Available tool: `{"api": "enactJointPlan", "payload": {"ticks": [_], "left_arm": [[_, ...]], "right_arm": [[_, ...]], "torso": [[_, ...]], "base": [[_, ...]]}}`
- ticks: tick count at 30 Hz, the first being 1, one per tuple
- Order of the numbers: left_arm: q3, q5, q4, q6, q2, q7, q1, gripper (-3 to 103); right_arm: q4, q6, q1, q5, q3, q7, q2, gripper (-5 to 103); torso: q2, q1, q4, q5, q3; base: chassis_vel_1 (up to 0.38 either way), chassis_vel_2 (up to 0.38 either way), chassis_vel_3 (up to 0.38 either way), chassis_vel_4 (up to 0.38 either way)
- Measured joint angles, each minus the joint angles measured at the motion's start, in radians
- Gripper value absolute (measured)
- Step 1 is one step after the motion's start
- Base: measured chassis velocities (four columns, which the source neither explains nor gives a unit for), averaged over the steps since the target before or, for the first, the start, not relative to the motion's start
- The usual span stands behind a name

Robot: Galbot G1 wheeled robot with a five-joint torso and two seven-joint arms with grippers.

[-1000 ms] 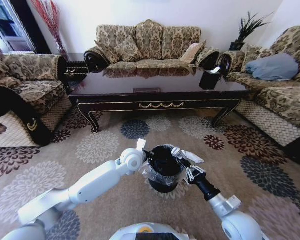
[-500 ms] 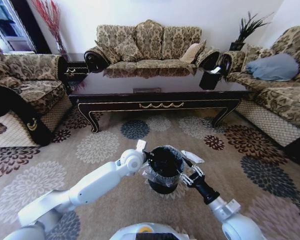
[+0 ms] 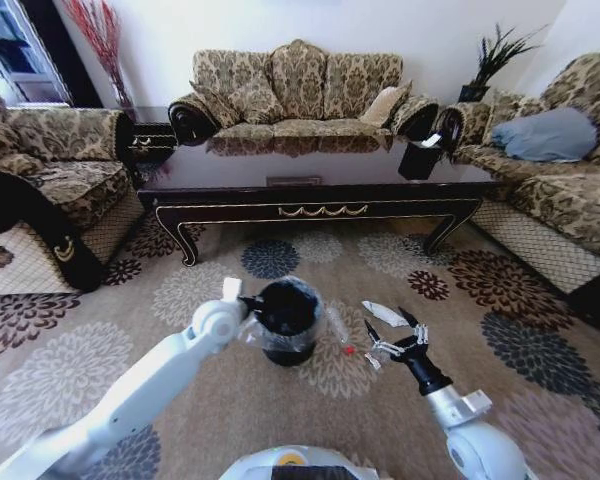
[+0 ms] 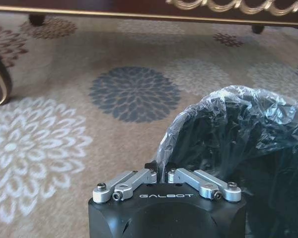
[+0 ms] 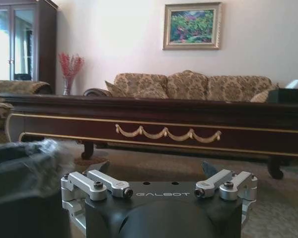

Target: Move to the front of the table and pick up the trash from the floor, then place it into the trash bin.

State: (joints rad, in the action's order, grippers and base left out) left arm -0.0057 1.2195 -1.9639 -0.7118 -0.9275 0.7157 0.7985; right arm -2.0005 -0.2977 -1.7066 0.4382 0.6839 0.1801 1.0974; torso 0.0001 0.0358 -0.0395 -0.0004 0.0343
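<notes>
Two arms reach out low over the floor [image 3: 100, 330], the patterned beige carpet with its big round flowers. Starting on the left, the left gripper [image 3: 248, 303] has its fingers [image 4: 139, 177] clenched on the near-left rim of the trash bin [image 3: 285, 322], pinching the clear liner bag [image 4: 228, 106] that crinkles around the black rim; the bin stands upright on the carpet, near the robot and well apart from the worktop. Just right of the bin, a clear plastic bottle [image 3: 338, 329] with a red cap lies on a cream flower medallion. A little farther right a white crumpled wrapper [image 3: 382, 312] rests on the carpet, between the bottle and the far side of the right gripper [image 3: 391, 337]. That gripper hovers low beside the bottle and wrapper with its fingers [image 3: 372, 331] spread wide and released, holding nothing. Across the far side of the carpet runs the long dark worktop [image 3: 320, 175], a glossy coffee table with a gold scroll on its front apron. On its far right end sits a black box [image 3: 420, 157] with white tissue poking out. Patterned sofas [image 3: 300, 90] ring the table on the left, far side and right.
</notes>
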Motion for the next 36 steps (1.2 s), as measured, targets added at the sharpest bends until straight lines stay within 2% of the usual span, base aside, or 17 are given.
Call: {"api": "enactJointPlan", "payload": {"ticks": [1, 5, 7, 10, 13, 20, 25, 27, 29, 31, 36], "left_arm": [[-0.034, -0.011, -0.003, 0.004, 0.014, -0.021, 0.034, 4], [-0.107, -0.038, -0.004, 0.016, 0.058, -0.074, 0.101, 4], [-0.149, -0.070, 0.000, 0.039, 0.083, -0.126, 0.145, 4], [-0.175, -0.090, 0.003, 0.057, 0.088, -0.160, 0.174, 4], [-0.223, -0.114, 0.002, 0.085, 0.078, -0.205, 0.228, 4], [-0.222, -0.133, -0.008, 0.094, 0.055, -0.215, 0.251, 4], [-0.221, -0.138, -0.014, 0.100, 0.063, -0.217, 0.265, 4], [-0.221, -0.139, -0.016, 0.100, 0.070, -0.217, 0.270, 4], [-0.222, -0.139, -0.018, 0.100, 0.071, -0.216, 0.271, 4], [-0.227, -0.134, -0.031, 0.100, 0.077, -0.209, 0.278, 4], [-0.249, -0.128, -0.041, 0.099, 0.090, -0.201, 0.295, 4]], "right_arm": [[0.044, -0.003, 0.017, 0.001, -0.002, 0.005, 0.002, 100], [0.151, -0.012, 0.060, 0.016, -0.014, 0.022, 0.004, 100], [0.221, -0.006, 0.092, 0.038, -0.027, 0.035, 0.005, 100], [0.281, -0.003, 0.122, 0.047, -0.037, 0.043, 0.008, 100], [0.411, -0.005, 0.179, 0.049, -0.055, 0.057, 0.010, 100], [0.556, -0.019, 0.230, 0.030, -0.089, 0.079, 0.011, 100], [0.661, -0.044, 0.275, -0.025, -0.111, 0.095, 0.026, 100], [0.754, -0.072, 0.319, -0.084, -0.121, 0.111, 0.033, 100], [0.772, -0.077, 0.328, -0.096, -0.124, 0.113, 0.034, 100], [0.856, -0.095, 0.378, -0.155, -0.147, 0.127, 0.039, 100], [0.922, -0.098, 0.432, -0.189, -0.166, 0.125, 0.070, 100]], "torso": [[0.000, 0.000, -0.0005, 0.0000, 0.000], [0.000, 0.000, 0.0004, 0.0005, 0.000], [0.000, 0.000, 0.0006, 0.0005, 0.000], [0.000, 0.000, 0.0002, 0.0002, 0.000], [0.000, 0.000, -0.0001, 0.0005, 0.000], [0.000, 0.000, -0.0001, 0.0003, 0.000], [0.000, 0.000, -0.0003, 0.0003, 0.000], [0.000, 0.000, 0.0005, 0.0005, 0.000], [0.000, 0.000, 0.0004, 0.0006, 0.000], [0.000, 0.000, 0.0000, 0.0003, 0.000], [0.000, 0.000, 0.0000, 0.0006, 0.000]], "base": [[0.000, 0.000, 0.000, 0.000], [0.000, 0.000, 0.000, 0.000], [0.000, 0.000, 0.000, 0.000], [0.000, 0.000, 0.000, 0.000], [0.000, 0.000, 0.000, 0.000], [0.000, 0.000, 0.000, 0.000], [0.000, 0.000, 0.000, 0.000], [0.000, 0.000, 0.000, 0.000], [0.000, 0.000, 0.000, 0.000], [0.000, 0.000, 0.000, 0.000], [0.000, 0.000, 0.000, 0.000]]}}
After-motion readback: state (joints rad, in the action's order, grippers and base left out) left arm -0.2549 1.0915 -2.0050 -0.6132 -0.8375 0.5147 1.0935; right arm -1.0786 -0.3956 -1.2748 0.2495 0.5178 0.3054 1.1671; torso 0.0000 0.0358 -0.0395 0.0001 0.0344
